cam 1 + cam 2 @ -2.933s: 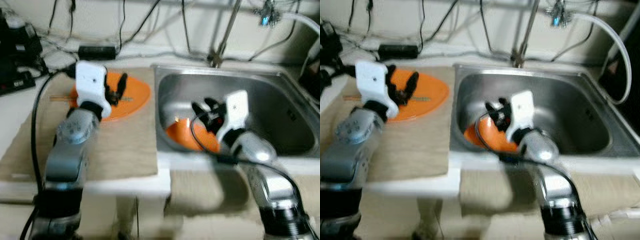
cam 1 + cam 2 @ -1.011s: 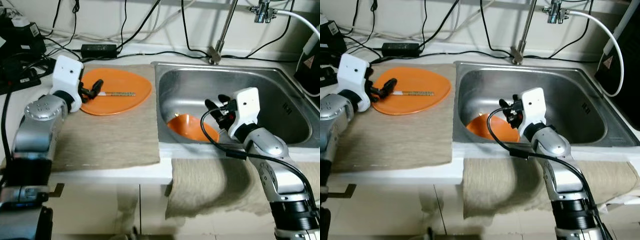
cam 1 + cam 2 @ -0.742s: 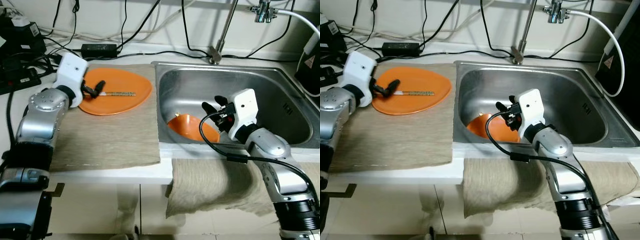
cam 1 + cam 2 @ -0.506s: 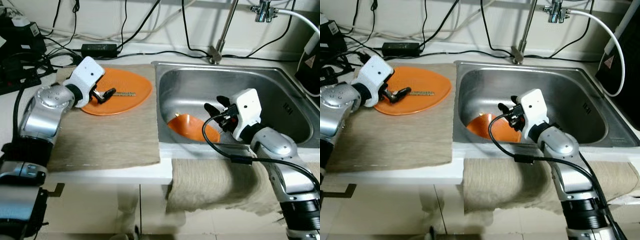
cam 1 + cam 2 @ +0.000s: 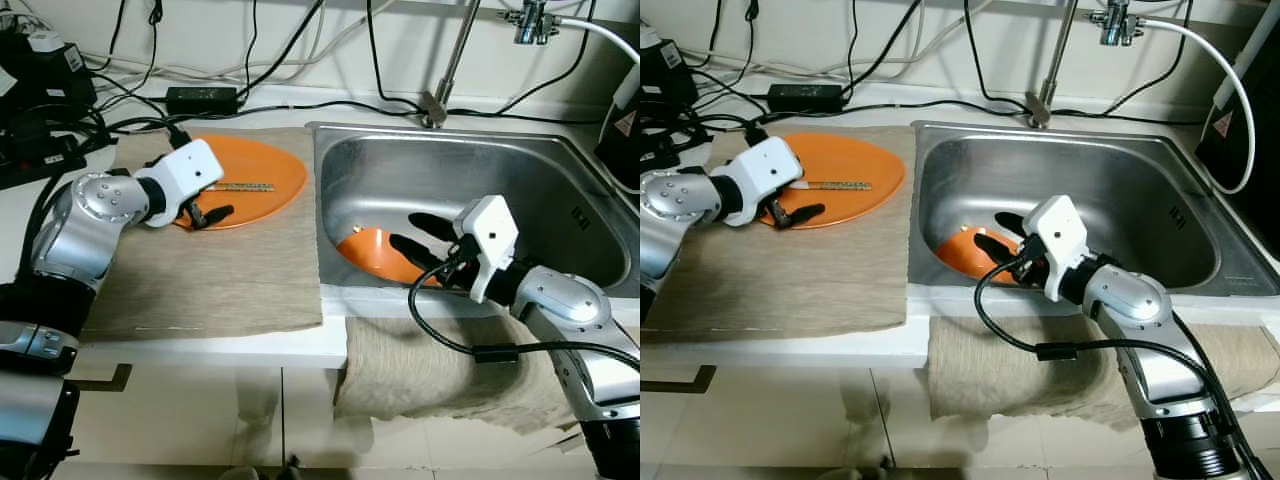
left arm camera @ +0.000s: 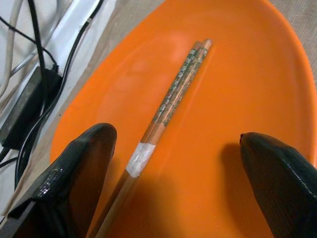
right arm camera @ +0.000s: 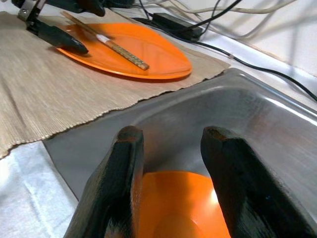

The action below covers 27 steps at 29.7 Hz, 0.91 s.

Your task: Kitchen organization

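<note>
Two hands work a worktop: over the sink (image 5: 560,190), the right hand (image 5: 420,233) spreads wide high above an orange bowl (image 5: 375,256); on the orange plate (image 5: 265,170), chopsticks (image 6: 168,104) lie lengthwise between the left hand's (image 5: 208,212) parted fingers

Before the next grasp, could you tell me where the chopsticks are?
The chopsticks lie on the orange plate left of the sink, between the left gripper fingers.
</note>
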Tool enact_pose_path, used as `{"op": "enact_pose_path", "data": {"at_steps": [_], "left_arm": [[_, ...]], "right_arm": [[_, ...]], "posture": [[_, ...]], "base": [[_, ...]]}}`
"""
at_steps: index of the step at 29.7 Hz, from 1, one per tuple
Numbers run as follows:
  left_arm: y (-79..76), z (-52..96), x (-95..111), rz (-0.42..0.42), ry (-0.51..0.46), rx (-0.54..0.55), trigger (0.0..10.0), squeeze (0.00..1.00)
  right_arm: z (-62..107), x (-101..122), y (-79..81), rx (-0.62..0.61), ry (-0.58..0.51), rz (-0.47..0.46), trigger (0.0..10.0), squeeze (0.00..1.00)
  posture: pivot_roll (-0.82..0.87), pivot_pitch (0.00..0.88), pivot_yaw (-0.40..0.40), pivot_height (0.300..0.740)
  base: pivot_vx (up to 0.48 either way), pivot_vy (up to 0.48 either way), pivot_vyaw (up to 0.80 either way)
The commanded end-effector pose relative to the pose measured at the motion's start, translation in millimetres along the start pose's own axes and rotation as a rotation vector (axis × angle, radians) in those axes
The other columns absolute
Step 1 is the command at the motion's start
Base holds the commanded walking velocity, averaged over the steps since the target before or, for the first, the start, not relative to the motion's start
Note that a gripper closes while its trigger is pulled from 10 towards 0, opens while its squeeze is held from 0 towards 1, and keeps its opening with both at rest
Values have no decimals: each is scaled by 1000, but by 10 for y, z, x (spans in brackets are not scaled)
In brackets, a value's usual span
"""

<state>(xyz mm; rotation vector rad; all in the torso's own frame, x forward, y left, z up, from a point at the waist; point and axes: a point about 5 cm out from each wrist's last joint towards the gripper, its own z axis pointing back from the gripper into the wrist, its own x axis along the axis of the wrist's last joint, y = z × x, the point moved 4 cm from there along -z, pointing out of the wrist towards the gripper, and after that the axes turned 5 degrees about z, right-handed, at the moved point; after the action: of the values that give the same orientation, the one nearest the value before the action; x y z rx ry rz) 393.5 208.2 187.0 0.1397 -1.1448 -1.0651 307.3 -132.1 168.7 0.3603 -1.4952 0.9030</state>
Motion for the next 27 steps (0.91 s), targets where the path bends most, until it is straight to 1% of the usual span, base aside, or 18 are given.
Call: {"op": "enact_pose_path", "data": {"at_steps": [1,4,5,6,7,8,9,10,13,17,21,23,24,25,27], "left_arm": [[-78,17,-56,-36,38,-66,10000,0],[-168,48,-83,-64,63,-142,10000,0],[-168,48,-83,-64,63,-142,10000,0],[-204,66,-96,-77,73,-173,10000,0],[-272,106,-117,-94,89,-229,10000,0],[-305,130,-119,-101,93,-257,10000,0],[-305,130,-119,-101,93,-257,10000,0],[-353,172,-110,-115,95,-298,10000,0],[-439,247,-25,-136,60,-366,10000,0],[-573,330,148,-116,-17,-450,10000,0],[-671,410,300,-102,-87,-506,10000,0],[-578,390,414,-99,-143,-434,10000,0],[-534,381,446,-98,-158,-400,10000,0],[-460,360,474,-89,-172,-348,10000,0],[-374,340,494,-68,-183,-293,10000,0]], "right_arm": [[14,83,-3,19,-23,33,10000,0],[11,101,4,31,-27,38,10000,0],[11,101,4,31,-27,38,10000,0],[12,105,9,36,-28,42,10000,0],[16,111,16,42,-29,46,10000,0],[20,111,15,43,-29,48,10000,0],[20,111,15,43,-29,48,10000,0],[27,110,12,44,-28,51,10000,0],[40,107,1,44,-26,58,10000,0],[46,108,-13,43,-24,64,10000,0],[44,111,-24,41,-24,69,10000,0],[38,111,-29,40,-25,71,10000,0],[36,111,-28,40,-25,71,10000,0],[34,110,-26,41,-26,71,10000,0],[30,111,-21,42,-27,68,10000,0]], "posture": [[-47,0,-23,740],[-47,0,-22,740],[-47,0,-22,740],[-47,0,-21,740],[-47,0,-20,740],[-47,0,-20,740],[-47,0,-20,740],[-47,0,-20,740],[-46,0,-20,740],[-45,0,-20,740],[-43,0,-21,740],[-42,0,-22,740],[-41,0,-23,740],[-41,0,-23,740],[-40,0,-23,740]], "base": [[0,0,0],[0,0,0],[0,0,0],[0,0,0],[0,0,0],[0,0,0],[0,0,0],[0,0,0],[0,0,0],[0,0,0],[0,0,0],[0,0,0],[0,0,0],[0,0,0],[0,0,0]]}}
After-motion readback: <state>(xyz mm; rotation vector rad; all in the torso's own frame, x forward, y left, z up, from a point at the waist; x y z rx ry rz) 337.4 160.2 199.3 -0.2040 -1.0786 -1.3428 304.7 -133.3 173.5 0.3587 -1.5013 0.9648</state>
